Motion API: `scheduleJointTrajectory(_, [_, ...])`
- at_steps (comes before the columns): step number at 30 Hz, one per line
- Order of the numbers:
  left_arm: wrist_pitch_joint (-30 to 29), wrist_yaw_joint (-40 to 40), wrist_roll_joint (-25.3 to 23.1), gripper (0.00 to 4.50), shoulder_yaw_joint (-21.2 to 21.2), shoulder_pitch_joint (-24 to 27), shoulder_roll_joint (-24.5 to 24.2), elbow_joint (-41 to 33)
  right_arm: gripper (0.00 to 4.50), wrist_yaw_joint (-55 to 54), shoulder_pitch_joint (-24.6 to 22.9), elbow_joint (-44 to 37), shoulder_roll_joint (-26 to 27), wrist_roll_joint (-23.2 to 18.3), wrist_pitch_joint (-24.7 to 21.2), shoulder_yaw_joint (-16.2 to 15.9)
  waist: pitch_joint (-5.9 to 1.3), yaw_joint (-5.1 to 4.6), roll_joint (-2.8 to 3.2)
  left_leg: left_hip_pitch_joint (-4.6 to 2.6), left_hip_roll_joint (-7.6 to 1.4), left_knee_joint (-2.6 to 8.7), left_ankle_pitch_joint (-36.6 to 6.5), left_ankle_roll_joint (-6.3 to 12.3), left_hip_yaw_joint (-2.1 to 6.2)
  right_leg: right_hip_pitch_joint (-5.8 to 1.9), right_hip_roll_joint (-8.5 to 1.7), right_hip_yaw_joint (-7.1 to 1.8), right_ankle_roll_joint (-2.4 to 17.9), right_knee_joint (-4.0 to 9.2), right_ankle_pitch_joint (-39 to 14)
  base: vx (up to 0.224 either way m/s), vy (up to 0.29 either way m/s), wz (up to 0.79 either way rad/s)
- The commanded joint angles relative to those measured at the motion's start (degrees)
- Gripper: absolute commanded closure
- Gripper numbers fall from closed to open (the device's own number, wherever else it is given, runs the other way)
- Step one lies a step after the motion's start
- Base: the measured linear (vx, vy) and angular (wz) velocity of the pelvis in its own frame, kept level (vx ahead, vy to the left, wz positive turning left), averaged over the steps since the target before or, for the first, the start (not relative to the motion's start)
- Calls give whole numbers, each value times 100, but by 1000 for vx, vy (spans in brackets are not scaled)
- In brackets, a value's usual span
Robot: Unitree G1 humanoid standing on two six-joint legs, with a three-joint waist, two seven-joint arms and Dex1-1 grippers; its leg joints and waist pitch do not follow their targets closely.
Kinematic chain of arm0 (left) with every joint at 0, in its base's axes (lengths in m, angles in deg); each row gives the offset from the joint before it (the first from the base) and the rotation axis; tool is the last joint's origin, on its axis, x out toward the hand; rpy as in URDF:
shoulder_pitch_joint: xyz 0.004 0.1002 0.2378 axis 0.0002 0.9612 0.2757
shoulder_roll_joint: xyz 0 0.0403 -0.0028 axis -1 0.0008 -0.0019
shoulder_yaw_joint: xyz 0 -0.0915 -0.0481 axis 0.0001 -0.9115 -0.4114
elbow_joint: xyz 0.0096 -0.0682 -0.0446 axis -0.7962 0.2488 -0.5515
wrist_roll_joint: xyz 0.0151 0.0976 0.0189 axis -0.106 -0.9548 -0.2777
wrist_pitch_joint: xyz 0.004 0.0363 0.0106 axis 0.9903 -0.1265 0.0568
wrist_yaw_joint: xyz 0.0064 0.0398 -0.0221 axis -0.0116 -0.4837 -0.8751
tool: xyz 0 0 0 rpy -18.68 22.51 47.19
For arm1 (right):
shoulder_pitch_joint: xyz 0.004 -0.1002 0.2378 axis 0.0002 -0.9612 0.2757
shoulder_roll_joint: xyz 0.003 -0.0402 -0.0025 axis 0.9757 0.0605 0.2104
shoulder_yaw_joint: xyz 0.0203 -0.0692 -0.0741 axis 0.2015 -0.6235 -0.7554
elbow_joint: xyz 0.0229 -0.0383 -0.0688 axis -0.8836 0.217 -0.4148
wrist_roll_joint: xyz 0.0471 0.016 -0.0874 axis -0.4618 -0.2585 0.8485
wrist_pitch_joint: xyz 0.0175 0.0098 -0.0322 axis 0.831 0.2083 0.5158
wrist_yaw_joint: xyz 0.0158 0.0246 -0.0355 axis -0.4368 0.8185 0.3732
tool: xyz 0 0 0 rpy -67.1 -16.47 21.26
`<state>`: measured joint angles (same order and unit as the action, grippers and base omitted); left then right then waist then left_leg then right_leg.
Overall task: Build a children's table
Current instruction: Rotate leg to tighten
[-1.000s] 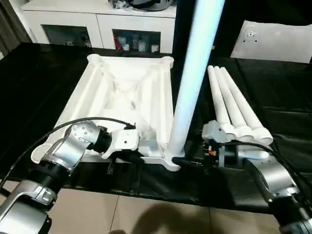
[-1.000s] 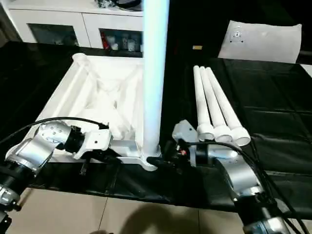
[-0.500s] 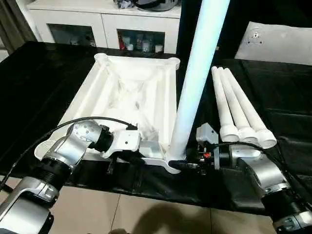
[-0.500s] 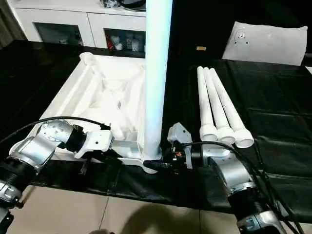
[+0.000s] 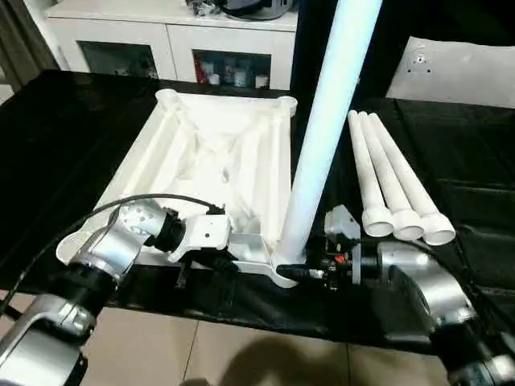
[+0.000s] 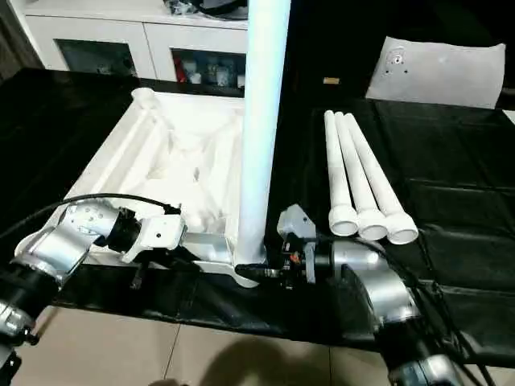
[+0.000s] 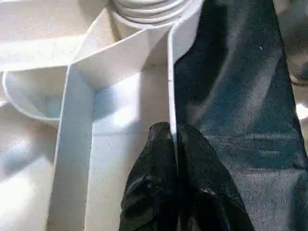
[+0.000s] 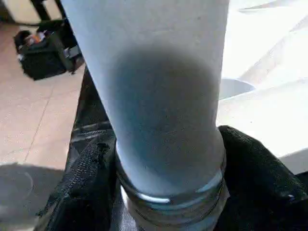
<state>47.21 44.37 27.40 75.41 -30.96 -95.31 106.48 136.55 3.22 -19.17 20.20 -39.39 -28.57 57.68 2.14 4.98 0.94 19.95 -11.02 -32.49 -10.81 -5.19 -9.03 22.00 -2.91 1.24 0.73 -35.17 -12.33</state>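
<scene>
The children's table top [image 5: 201,153] lies upside down on the black cloth, ribs up. One white leg [image 5: 322,137] stands upright in its near right corner socket [image 5: 283,269]. My right gripper [image 5: 301,272] reaches in from the right, and its fingers [image 8: 91,187] press on both sides of the leg's threaded base [image 8: 168,144]. My left gripper [image 7: 172,132] is shut on the thin near rim wall [image 7: 169,86] of the top, left of that socket. Three more legs [image 5: 394,185] lie side by side to the right.
A flat white panel [image 5: 459,68] stands at the back right behind the black cloth. A white cabinet [image 5: 169,36] stands behind the table. The cloth's near edge drops to a tiled floor [image 5: 241,354], where a black bag [image 8: 45,55] sits.
My right gripper's fingers have closed in on the base of the upright leg. The left gripper has stayed pinched on the rim.
</scene>
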Motion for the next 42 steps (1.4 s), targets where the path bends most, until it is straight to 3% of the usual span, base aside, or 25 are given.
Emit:
scheduleJointTrajectory(1, [-848,-858,32,450,-126,333,331,-353,172,-900,-223,100,547,69,-68,-84,-221,-30,-1,-8,-181,370,-1286,50,-15,-195,-423,-197,1171,466,-1185,0,0,0])
scheduleJointTrajectory(3, [-1262,-1204,64,450,-273,465,478,-655,172,-1288,-259,198,811,111,53,1,-194,-74,-12,-9,-160,405,-1594,-63,15,-192,-430,-193,945,520,-2054,0,0,0])
scheduleJointTrajectory(4, [-1808,-1637,94,450,-457,628,700,-1031,172,-1805,-245,375,1150,156,87,112,-177,-137,-52,0,-145,429,-1718,-112,33,-182,-420,-191,808,547,-2478,0,0,0])
scheduleJointTrajectory(5, [-2008,-1826,94,450,-533,690,803,-1176,172,-2014,-223,464,1282,180,90,150,-178,-197,-41,-6,-146,433,-1825,-129,50,-165,-443,-188,707,563,-2793,0,0,0])
scheduleJointTrajectory(7, [-2570,-2324,72,450,-725,844,1157,-1566,173,-2541,-106,740,1614,290,95,215,-169,-239,-29,-13,-131,432,-1919,-98,63,-141,-437,-178,598,613,-3058,0,0,0])
scheduleJointTrajectory(8, [-2739,-2469,63,450,-776,884,1276,-1676,173,-2680,-59,832,1705,326,109,224,-169,-313,-27,-3,-142,439,-1941,-99,67,-131,-437,-177,640,609,-2992,0,0,0])
scheduleJointTrajectory(10, [-3134,-2967,-79,450,-893,927,1671,-1905,173,-3110,145,1120,1949,441,88,249,-181,-345,-53,-2,-129,413,-1908,-17,58,-108,-421,-183,641,631,-2883,0,0,0])
scheduleJointTrajectory(13, [-3658,-3586,-269,450,-893,879,2216,-2168,173,-3816,535,1584,2232,640,-140,386,-192,-326,-101,-13,-116,398,-1840,44,28,-90,-386,-192,655,629,-2579,0,0,0])
scheduleJointTrajectory(15, [-3743,-3673,-328,450,-822,875,2260,-2223,173,-3844,562,1647,2272,625,-180,416,-210,-298,-99,2,-119,393,-1715,73,23,-102,-386,-203,655,608,-2299,0,0,0])
scheduleJointTrajectory(17, [-3834,-3699,-393,450,-723,887,2246,-2302,117,-3847,547,1674,2275,667,-61,464,-234,-280,-94,18,-134,390,-1555,111,17,-115,-366,-209,722,570,-1834,0,0,0])
scheduleJointTrajectory(19, [-3806,-3667,-487,450,-633,905,2142,-2317,100,-3865,493,1629,2252,627,23,600,-289,-268,-93,52,-128,355,-1113,173,0,-175,-361,-205,894,491,-866,0,0,0])
scheduleJointTrajectory(20, [-3783,-3649,-509,450,-612,907,2108,-2307,93,-3872,480,1614,2239,619,42,627,-288,-271,-100,67,-124,346,-1015,196,-2,-187,-357,-201,936,474,-668,0,0,0])
scheduleJointTrajectory(21, [-3749,-3616,-570,450,-551,942,1988,-2332,81,-3898,443,1597,2179,641,132,662,-289,-264,-70,76,-118,345,-896,220,-1,-203,-355,-189,1004,449,-429,0,0,0])
scheduleJointTrajectory(23, [-3659,-3528,-586,450,-528,956,1864,-2287,60,-3844,366,1469,2091,601,207,719,-282,-277,-76,77,-121,348,-945,224,-4,-207,-352,-179,1053,451,-394,0,0,0])
scheduleJointTrajectory(25, [-3530,-3395,-613,450,-488,975,1668,-2222,54,-3662,233,1218,1940,496,311,793,-260,-272,-70,57,-134,373,-1262,200,-5,-194,-357,-186,992,498,-789,0,0,0])
scheduleJointTrajectory(28, [-3373,-3140,-544,450,-479,971,1387,-2118,19,-3226,-37,657,1635,329,436,832,-248,-267,-44,58,-137,383,-1405,158,3,-193,-356,-190,923,519,-1037,0,0,0])
scheduleJointTrajectory(29, [-3279,-3009,-518,450,-472,959,1286,-2064,17,-3027,-127,458,1491,280,420,823,-254,-271,-64,63,-136,384,-1422,164,3,-196,-352,-190,905,522,-1046,0,0,0])
scheduleJointTrajectory(33, [-2838,-2446,-423,450,-382,901,940,-1879,5,-2295,-355,-67,924,175,383,739,-282,-243,-66,76,-134,354,-1196,255,6,-218,-355,-186,908,497,-812,0,0,0])
scheduleJointTrajectory(37, [-2290,-1757,-218,450,-246,810,598,-1674,5,-1444,-458,-425,291,-16,257,705,-282,-235,-49,76,-134,329,-1025,329,-7,-219,-348,-181,1095,454,-369,0,0,0])
scheduleJointTrajectory(39, [-1707,-1228,-84,450,-103,748,370,-1526,5,-929,-434,-547,-97,-112,202,663,-290,-213,-60,66,-131,311,-971,394,-13,-226,-345,-184,1146,442,-224,0,0,0])
scheduleJointTrajectory(42, [-1429,-921,-40,450,-19,692,236,-1429,5,-615,-368,-561,-332,-146,183,633,-288,-163,-76,49,-146,302,-957,420,-32,-219,-358,-184,1221,429,-167,0,0,0])
